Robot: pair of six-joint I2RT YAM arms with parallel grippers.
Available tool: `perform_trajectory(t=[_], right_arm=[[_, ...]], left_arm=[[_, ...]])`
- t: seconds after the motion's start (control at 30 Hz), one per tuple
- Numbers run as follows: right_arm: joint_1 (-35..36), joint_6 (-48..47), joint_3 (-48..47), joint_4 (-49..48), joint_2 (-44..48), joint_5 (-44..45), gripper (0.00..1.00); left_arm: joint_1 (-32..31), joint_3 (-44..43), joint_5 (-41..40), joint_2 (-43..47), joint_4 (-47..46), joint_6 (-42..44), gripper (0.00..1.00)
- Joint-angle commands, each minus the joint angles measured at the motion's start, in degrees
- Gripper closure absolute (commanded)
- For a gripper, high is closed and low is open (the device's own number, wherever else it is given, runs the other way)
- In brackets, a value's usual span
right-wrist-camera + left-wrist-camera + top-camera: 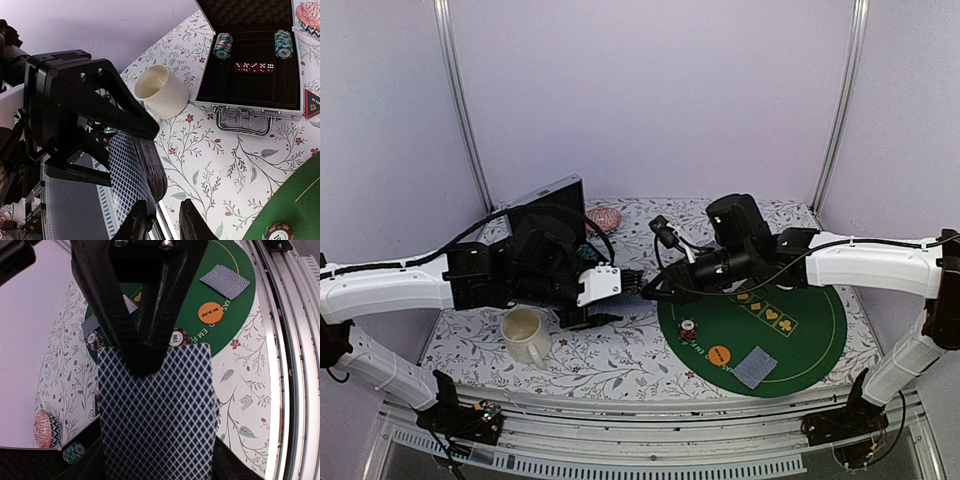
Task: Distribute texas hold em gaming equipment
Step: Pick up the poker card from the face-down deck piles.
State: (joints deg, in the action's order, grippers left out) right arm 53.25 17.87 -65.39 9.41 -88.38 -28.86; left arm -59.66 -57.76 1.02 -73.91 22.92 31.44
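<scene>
1. Counter (610, 365): I see a floral cover, with a round green mat (810, 330) on its right half.
2. Open case (235, 106): it lies on the counter left of the mat. Inside it are two chip stacks (222, 45) and a row of red dice (255, 66).
3. Left jaws (145, 362): they are part open around a blue-diamond-backed playing card (165, 425), one finger above it and one below. The card juts forward beyond the fingertips, over the counter near the mat's left rim. I cannot tell whether one card or several are held.
4. Right jaws (167, 220): they face the left jaws at the free edge of the held card. A narrow gap shows between the fingers. I cannot tell whether they grip the card or only flank it.
5. Cream mug (159, 92): it stands upright beside the case.
6. On the mat: a second card (225, 281) lies face down near the front rim. An orange disc (209, 312) lies near it. A striped chip (179, 337) lies further left.
7. Triangle marker (312, 103): it lies on the counter just beside the case's right corner.
</scene>
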Motion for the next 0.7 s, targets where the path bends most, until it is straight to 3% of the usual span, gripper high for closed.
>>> perform_trajectory(t=[0.0,0.07,0.13,0.67], right_arm=[[0.27,0.37,-1.40,1.44,2.35,-1.02,0.82],[0.24,0.15,-1.50,2.24,2.77,-0.84,0.93],[0.27,-0.08,-1.65,3.14,3.19,-0.38,0.97],[-2.28,-3.55,-2.03,9.47,12.13,3.88,0.98]], left_arm=[[0.56,0.45,0.47,0.08,-1.91,-0.33,0.39],[0.51,0.45,0.43,0.08,-1.91,-0.33,0.39],[0.52,0.45,0.52,0.16,-1.87,-0.28,0.39],[0.53,0.45,0.28,-0.63,-1.74,-0.24,0.39]])
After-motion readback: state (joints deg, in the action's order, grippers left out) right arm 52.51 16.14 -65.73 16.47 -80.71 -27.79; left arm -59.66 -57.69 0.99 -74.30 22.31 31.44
